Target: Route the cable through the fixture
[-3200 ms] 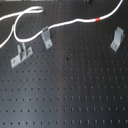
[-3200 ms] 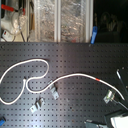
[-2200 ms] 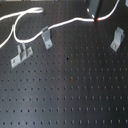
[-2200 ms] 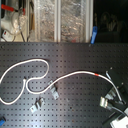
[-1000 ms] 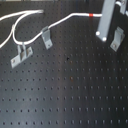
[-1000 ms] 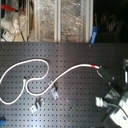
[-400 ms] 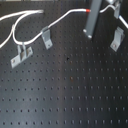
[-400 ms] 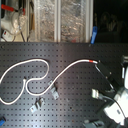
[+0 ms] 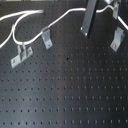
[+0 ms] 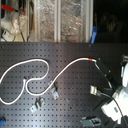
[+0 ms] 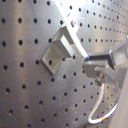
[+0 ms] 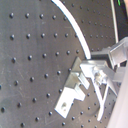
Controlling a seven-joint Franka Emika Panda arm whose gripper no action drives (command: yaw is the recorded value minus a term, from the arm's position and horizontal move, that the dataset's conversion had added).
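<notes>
The cable [image 10: 46,64] is a thin white cord that loops on the second exterior view's left and runs right to a red tape band [image 10: 91,60]. My gripper [image 10: 97,65] is shut on the cable beyond that band. In the first exterior view a dark bar on my hand stands over the red band [image 9: 89,9], with the cable [image 9: 60,19] trailing to the left. Three metal fixtures [image 9: 46,37] [image 9: 20,55] [image 9: 116,39] stand on the black pegboard below the cable. Both wrist views show the cable [image 12: 75,30] leading past a fixture [image 12: 71,94] [image 11: 56,50] close beside the gripper [image 11: 95,65].
The black pegboard [image 9: 65,95] spreads wide below the fixtures. Shelving with clear bins [image 10: 60,20] lines the far edge in the second exterior view. The white arm body [image 10: 123,75] and a dark clamp [image 10: 90,120] sit at that board's lower right.
The gripper took hold of the cable beyond the red band and dragged that end leftward in the first exterior view, up and left in the second exterior view. The loop has stayed put.
</notes>
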